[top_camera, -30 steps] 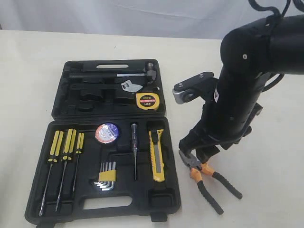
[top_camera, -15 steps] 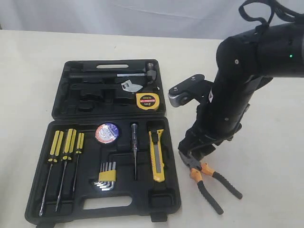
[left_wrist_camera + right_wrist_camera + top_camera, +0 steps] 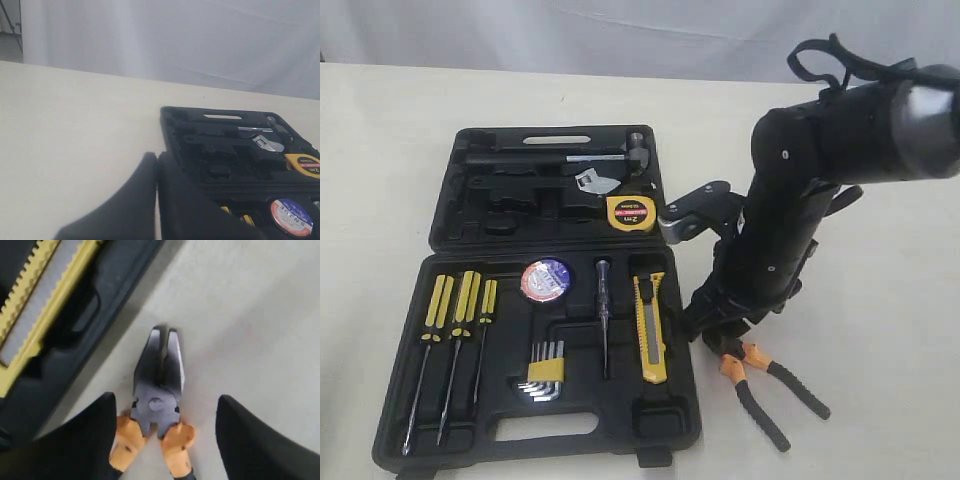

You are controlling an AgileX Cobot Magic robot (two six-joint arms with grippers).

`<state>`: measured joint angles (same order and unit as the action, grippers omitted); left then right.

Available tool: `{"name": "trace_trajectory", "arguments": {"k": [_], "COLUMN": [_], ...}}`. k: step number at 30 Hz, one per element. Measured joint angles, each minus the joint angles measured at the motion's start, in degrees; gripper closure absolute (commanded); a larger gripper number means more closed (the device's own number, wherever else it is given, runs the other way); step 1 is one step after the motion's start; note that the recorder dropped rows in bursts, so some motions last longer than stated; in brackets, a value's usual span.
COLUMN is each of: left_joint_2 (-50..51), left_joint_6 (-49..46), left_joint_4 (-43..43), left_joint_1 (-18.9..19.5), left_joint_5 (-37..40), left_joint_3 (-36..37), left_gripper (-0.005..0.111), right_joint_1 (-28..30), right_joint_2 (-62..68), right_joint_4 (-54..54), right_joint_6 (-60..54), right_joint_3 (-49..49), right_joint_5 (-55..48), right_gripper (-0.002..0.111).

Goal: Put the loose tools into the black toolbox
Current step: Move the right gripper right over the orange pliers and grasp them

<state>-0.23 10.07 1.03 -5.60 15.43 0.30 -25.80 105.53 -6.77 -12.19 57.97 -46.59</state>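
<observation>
Here the pliers (image 3: 760, 385) are lying on the tabletop (image 3: 890, 380) just beside the black toolbox (image 3: 620, 425), handles splayed; they are judged to be the last loose tool. They are being straddled near the pivot by the right tool (image 3: 165, 405), its fingers spread and not yet closed. The grasp is being set up; next a squeeze is being called for, then a lift across. The left tool is shut and empty.

The right arm (image 3: 790, 200) leans steeply down, its pincer (image 3: 165, 400) pointing downward with 2 fingers (image 3: 85, 440) spread wide.
</observation>
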Motion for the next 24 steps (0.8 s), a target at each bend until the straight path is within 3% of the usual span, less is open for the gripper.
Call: {"name": "trace_trajectory", "arguments": {"k": [16,17,20,24], "left_joint_2": [0.00,0.00,0.00,0.00], "left_joint_6": [0.00,0.00,0.00,0.00], "left_joint_4": [0.00,0.00,0.00,0.00], "left_joint_1": [0.00,0.00,0.00,0.00], "left_joint_5": [0.00,0.00,0.00,0.00], "left_joint_3": [0.00,0.00,0.00,0.00], "left_gripper": [0.107,0.107,0.107,0.107], "right_joint_1": [0.00,0.00,0.00,0.00], "right_joint_2": [3.38,3.38,3.38,3.38], "right_joint_4": [-0.46,-0.46,-0.61,-0.76], "right_joint_6": [-0.10,-0.10,-0.10,-0.22], "right_joint_3": [0.00,0.00,0.00,0.00], "right_joint_5": [2.03,2.40,2.53,2.64], "right_gripper": [0.053,0.055,0.080,0.104]}}
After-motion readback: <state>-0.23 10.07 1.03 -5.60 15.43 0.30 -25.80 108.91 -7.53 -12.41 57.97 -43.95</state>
